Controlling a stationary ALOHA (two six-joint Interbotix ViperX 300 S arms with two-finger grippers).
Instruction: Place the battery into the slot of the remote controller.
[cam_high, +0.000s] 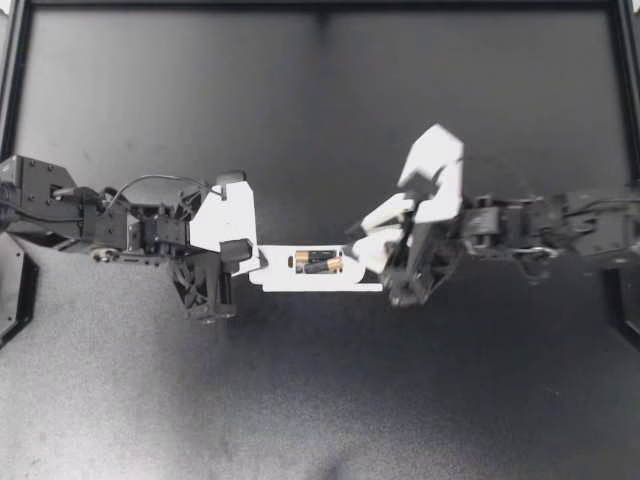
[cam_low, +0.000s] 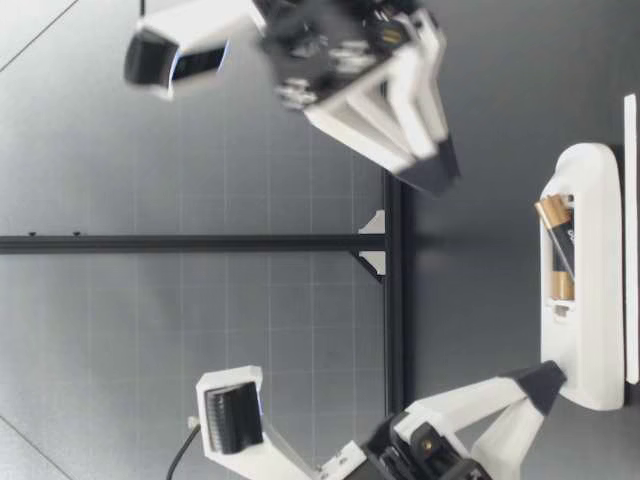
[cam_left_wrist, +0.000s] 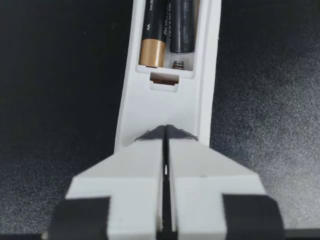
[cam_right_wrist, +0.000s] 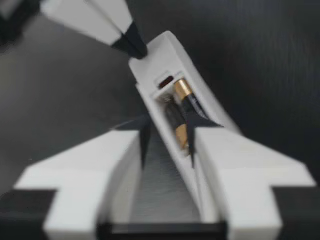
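Left gripper (cam_high: 258, 262) closed at remote (cam_high: 290, 278) edge, right gripper (cam_high: 356, 245) open above, battery (cam_high: 318, 263) maybe tilted

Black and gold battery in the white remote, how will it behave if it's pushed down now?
The black and gold cylindrical battery looks rigid, so it should not bend. In the low view its gold end sits raised above the white plastic remote controller, so a push would probably pivot it down. The walls of the slot likely stop it rolling.
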